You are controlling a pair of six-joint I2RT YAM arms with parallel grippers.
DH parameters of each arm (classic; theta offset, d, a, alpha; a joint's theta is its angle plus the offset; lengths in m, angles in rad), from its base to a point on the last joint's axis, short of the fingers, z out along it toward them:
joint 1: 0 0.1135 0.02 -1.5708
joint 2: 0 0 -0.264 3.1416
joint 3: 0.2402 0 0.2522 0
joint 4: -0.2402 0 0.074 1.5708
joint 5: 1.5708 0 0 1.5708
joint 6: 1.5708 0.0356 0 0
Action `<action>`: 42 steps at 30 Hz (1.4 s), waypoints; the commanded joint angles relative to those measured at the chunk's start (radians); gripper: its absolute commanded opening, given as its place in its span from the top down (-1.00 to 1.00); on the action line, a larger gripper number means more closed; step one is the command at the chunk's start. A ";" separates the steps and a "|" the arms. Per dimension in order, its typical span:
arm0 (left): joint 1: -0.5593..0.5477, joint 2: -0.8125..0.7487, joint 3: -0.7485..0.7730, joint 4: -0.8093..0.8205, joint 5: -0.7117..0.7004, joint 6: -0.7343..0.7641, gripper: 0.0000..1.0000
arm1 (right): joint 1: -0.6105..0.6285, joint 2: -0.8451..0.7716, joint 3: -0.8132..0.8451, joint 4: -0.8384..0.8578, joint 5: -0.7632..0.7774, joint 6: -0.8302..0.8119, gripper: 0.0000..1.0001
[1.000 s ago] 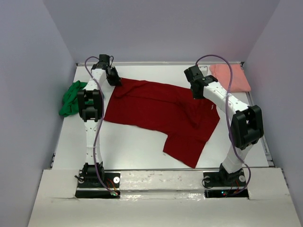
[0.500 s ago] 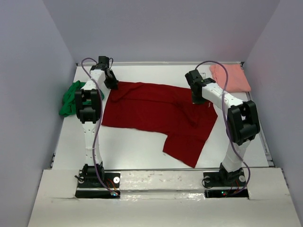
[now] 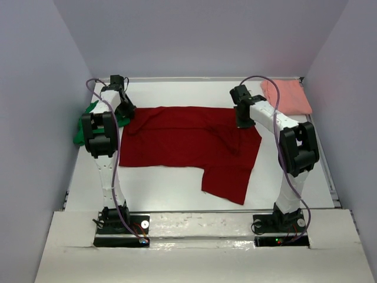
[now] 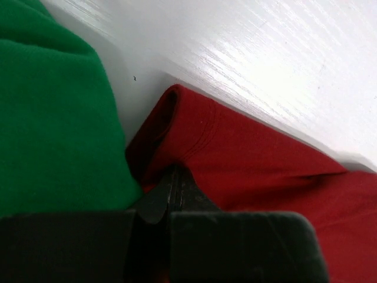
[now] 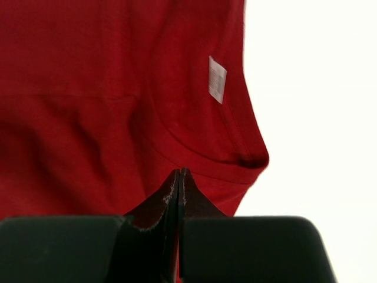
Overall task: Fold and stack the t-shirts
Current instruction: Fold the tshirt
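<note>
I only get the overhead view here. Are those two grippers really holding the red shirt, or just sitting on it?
Observer: The left wrist view shows the left gripper shut, pinching a hemmed edge of the dark red shirt.
Operator: And the other one?
Observer: The right gripper is shut too, but empty, above the shirt close to the collar.
Operator: Anything else I'm missing?
Observer: A small white label shows inside that collar.
</note>
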 commanded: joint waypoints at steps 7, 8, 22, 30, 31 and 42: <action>-0.019 -0.052 -0.014 0.031 0.071 0.014 1.00 | 0.074 0.061 0.265 -0.046 -0.078 -0.100 1.00; -0.022 -0.053 -0.014 0.033 0.072 0.014 1.00 | 0.074 0.075 0.278 -0.050 -0.100 -0.094 1.00; -0.021 -0.062 0.006 0.014 0.081 0.037 1.00 | 0.074 0.290 0.430 -0.055 -0.151 -0.040 1.00; -0.026 -0.049 0.014 0.019 0.100 0.040 1.00 | 0.062 0.283 0.410 -0.066 -0.034 -0.006 1.00; -0.027 -0.047 0.016 0.017 0.103 0.040 1.00 | 0.062 0.283 0.400 -0.066 -0.028 -0.005 1.00; -0.033 -0.043 0.019 0.011 0.097 0.047 1.00 | 0.033 0.285 0.318 -0.099 0.130 0.136 1.00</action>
